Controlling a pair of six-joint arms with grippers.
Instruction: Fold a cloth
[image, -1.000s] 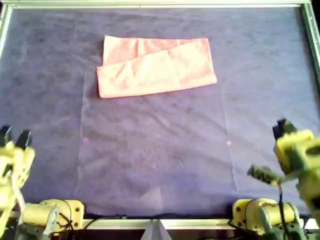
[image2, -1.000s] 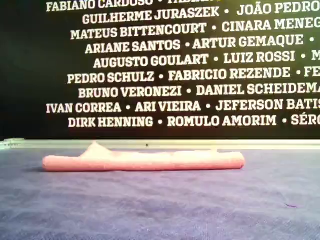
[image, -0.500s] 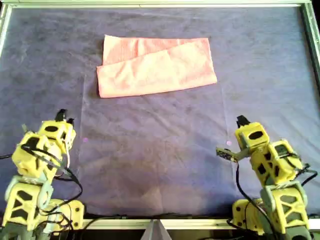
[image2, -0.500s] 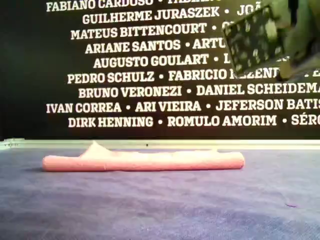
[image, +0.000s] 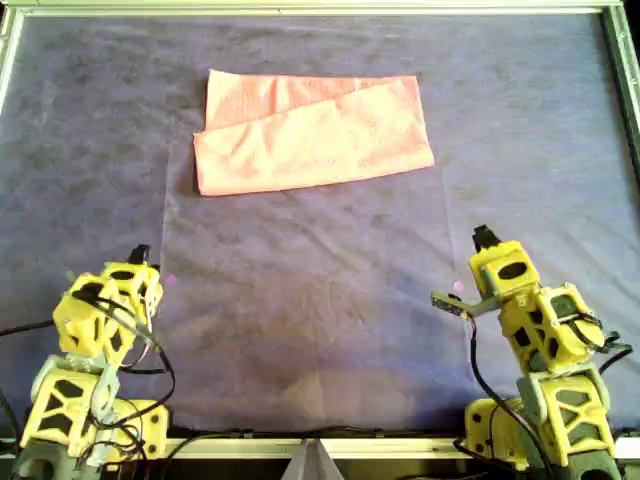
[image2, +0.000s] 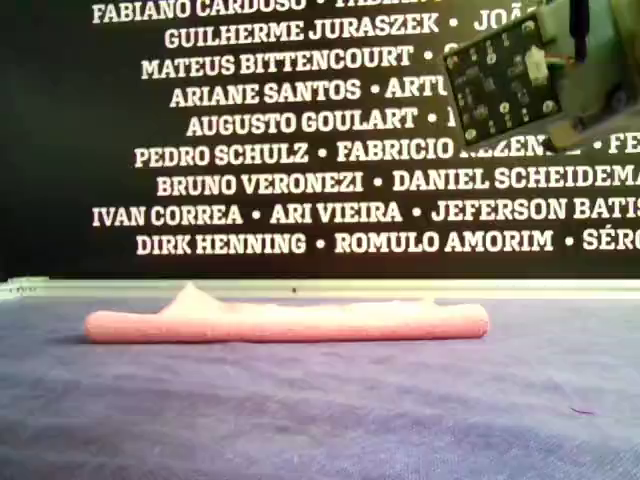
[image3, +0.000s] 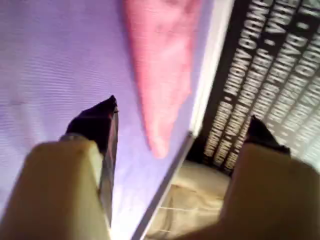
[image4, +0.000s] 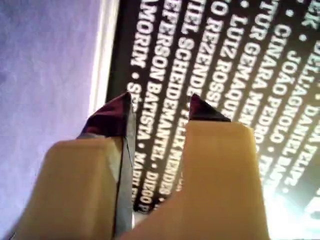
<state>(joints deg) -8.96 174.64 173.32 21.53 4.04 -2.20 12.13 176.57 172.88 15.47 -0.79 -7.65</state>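
**Folded cloth on purple covering, both grippers clear of it**

Cloth (image: 312, 133) — salmon-pink, fine-woven, lying folded over itself on the dark purple table covering (image: 320, 300). The upper layer sits askew, so a strip of the lower layer shows along the edge nearest the pale table rail (image: 300, 8). In the exterior view the cloth (image2: 287, 322) reads as a low, flat roll with one small raised peak toward the exterior view's left. Nothing touches it.

My first gripper (image3: 182, 125) — fingers spread wide apart, nothing between them; the cloth (image3: 162, 65) shows beyond the tips, well apart from them, beside the rail (image3: 200, 95).

My second gripper (image4: 160, 105) — fingers parted by a narrow gap, empty, tips pointing toward the black name wall (image4: 225, 65).

Two yellow arms, overhead view — one (image: 105, 315) and another (image: 520, 300), both well apart from the cloth, on the side of the covering away from it. The wrist views do not settle which arm is which.

Circuit board (image2: 500, 85) on an arm — seen in front of the name wall (image2: 250, 150), above the cloth's level.
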